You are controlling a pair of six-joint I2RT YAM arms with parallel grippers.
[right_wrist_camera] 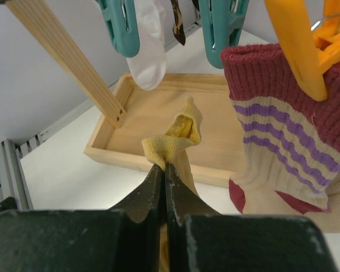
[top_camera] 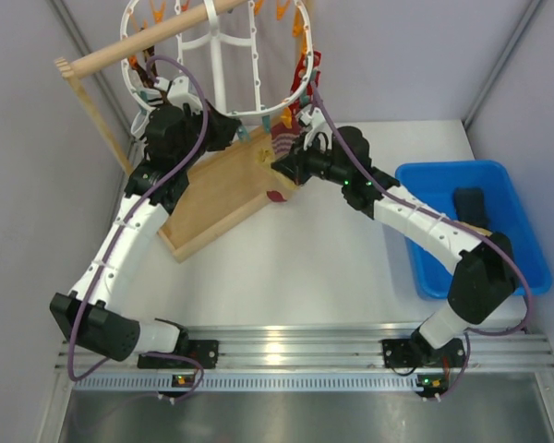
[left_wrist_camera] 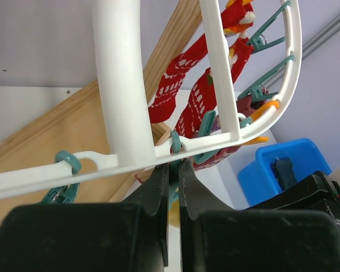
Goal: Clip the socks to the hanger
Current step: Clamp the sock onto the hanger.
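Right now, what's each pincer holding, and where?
The right pincer pinches the limp yellow fabric sock by its bunched edge; left pincer grips a teal plastic clip by its upper end.

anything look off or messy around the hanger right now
Nothing is spilled or broken. The only untidy thing is the yellow sock: it sits bunched and folded over at the tips of the right gripper, not hanging flat like the striped sock on its orange clip beside it.

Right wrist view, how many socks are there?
3: yellow sock in the right claw, white sock beside a teal clip, striped maroon sock under an orange clip. A dark strip at top may be another.
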